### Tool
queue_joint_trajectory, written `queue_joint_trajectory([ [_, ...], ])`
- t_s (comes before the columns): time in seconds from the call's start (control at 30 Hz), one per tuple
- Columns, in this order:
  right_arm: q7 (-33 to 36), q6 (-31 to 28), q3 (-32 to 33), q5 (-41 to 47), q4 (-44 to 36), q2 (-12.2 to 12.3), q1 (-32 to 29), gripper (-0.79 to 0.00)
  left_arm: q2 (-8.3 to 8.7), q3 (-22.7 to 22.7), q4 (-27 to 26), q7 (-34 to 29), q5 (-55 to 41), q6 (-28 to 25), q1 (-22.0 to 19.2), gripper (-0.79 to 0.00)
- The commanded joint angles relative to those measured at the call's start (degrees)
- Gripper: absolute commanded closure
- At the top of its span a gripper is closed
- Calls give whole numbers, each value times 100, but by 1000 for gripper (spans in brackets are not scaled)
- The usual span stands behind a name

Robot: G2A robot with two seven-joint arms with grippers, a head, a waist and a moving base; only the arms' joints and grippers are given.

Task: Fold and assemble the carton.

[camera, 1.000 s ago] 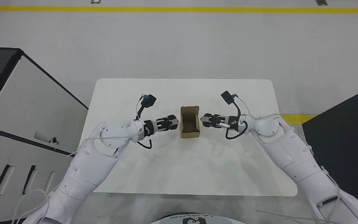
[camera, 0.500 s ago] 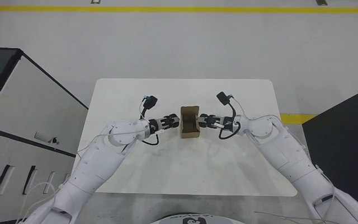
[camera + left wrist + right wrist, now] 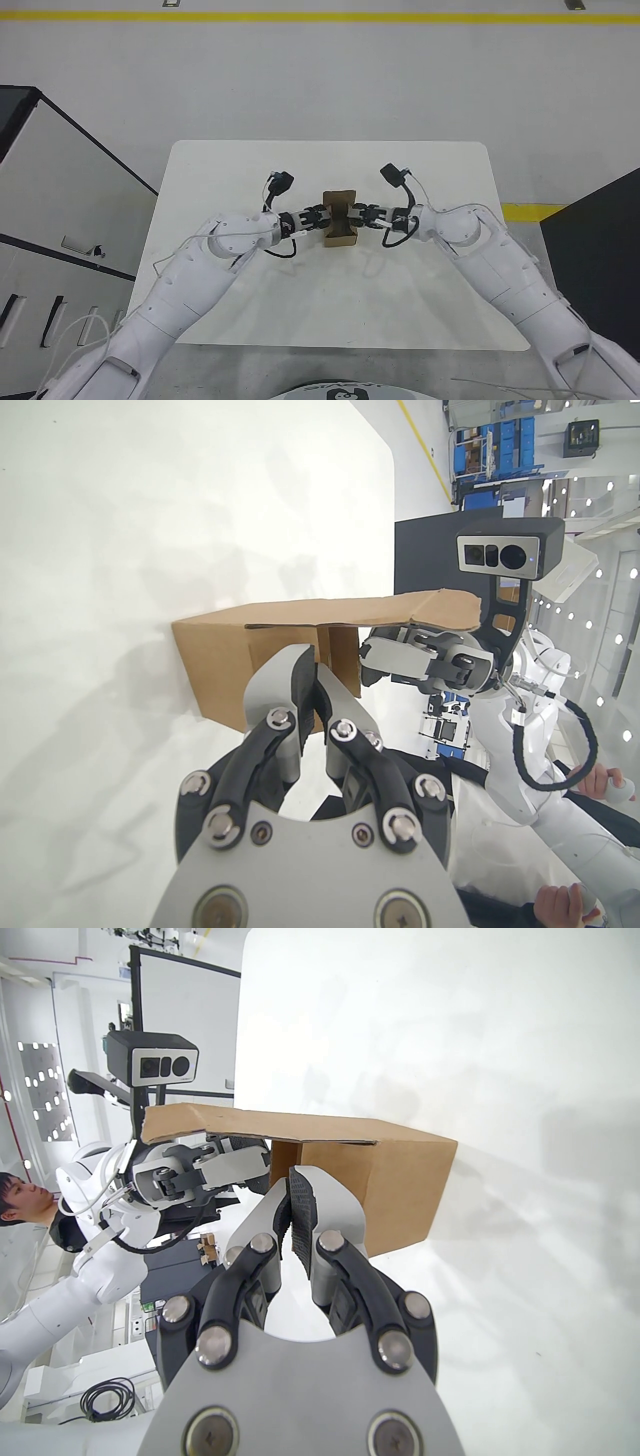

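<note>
The left gripper (image 3: 314,672) has its jaws closed, pads together with nothing visible between them, tips at one side wall of the carton (image 3: 220,660). The right gripper (image 3: 294,1200) is closed the same way at the opposite wall. The brown carton stands between them, open on top, a flap (image 3: 440,609) jutting out sideways, near the middle of the white table (image 3: 400,300).

Plain brown carton (image 3: 341,228) on a plain white table (image 3: 220,170).
</note>
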Motion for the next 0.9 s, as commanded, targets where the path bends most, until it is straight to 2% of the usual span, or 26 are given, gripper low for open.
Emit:
queue_joint_trajectory([
  [0.0,-41,85,-42,-70,-21,-21,12,0,-13,14,11,18,31,17,-9,0],
  [0.43,-158,375,-187,-320,2,-136,72,0,-84,90,9,16,179,58,-31,0],
  [0.87,-312,334,-5,-454,-155,-141,-105,0,-164,160,20,63,225,124,-32,0],
])
